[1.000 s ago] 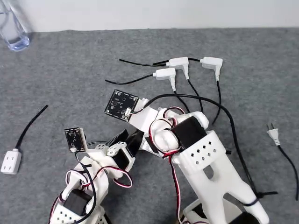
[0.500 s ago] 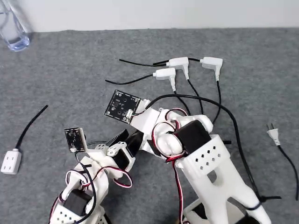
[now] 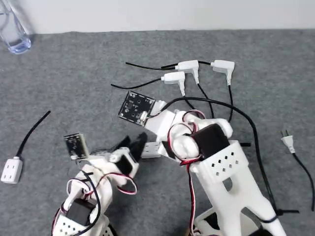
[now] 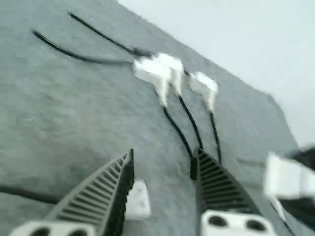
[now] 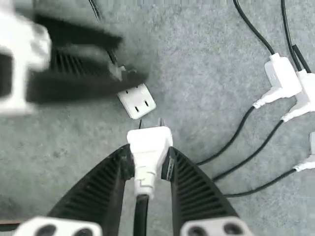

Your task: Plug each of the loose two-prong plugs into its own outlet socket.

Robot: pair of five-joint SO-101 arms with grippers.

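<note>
Plug (image 5: 147,140) is pinched in our right gripper (image 5: 147,153), jaws pressed on its flanks, cord trailing back between them. Its long axis runs along the gripper, prongs forward. Socket (image 5: 138,101) lies just ahead of the prongs on the grey mat (image 3: 74,73): near, not touching, slot face in view and skewed a little off the plug's axis. We judge the push needs a small twist first.

Left gripper (image 4: 162,157) sits at the socket's far side, jaws spread, with the socket body low between them beside one finger and not clamped. Nothing braces the socket, so a straight push may just shove it.

Further out, three white cord ends (image 3: 197,69) are grouped beyond, close together. Second loose plug (image 3: 288,141) lies far right, spare socket (image 3: 11,171) far left. Black cable (image 3: 246,128) arcs beside the right arm, clear of the path.
</note>
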